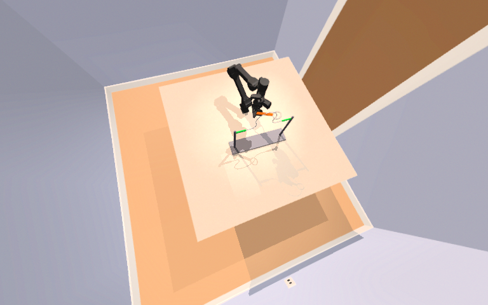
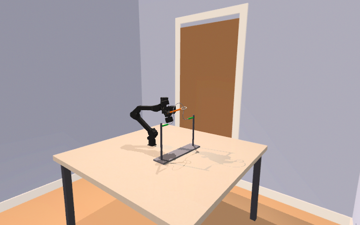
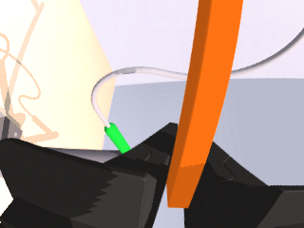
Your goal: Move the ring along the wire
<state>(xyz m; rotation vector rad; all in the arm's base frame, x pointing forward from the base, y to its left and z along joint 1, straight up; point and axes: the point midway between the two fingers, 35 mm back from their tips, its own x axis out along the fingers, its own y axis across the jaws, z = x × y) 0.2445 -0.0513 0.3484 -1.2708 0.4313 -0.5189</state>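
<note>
My gripper (image 1: 256,114) (image 2: 168,112) (image 3: 180,132) is shut on the orange handle (image 1: 264,114) (image 2: 175,110) (image 3: 209,95) near its end. The pale ring (image 1: 280,115) (image 2: 186,107) is at the handle's other end, high at the descending side of the wire's arch, nearer the right post. The ring is out of the wrist view; whether it touches the wire (image 2: 178,103) (image 3: 138,70) is too small to tell. Green parts adjoin the left post (image 1: 234,140) (image 2: 161,143) and right post (image 1: 286,126) (image 2: 193,132). One green part (image 3: 118,138) shows beside my fingers in the wrist view.
The grey base (image 1: 257,142) (image 2: 179,153) carries both posts on the pale table (image 1: 201,201) (image 2: 127,172). The arm reaches in from behind the wire, and the arch's left side passes close to the gripper in the top and exterior views. Shadows cross the table.
</note>
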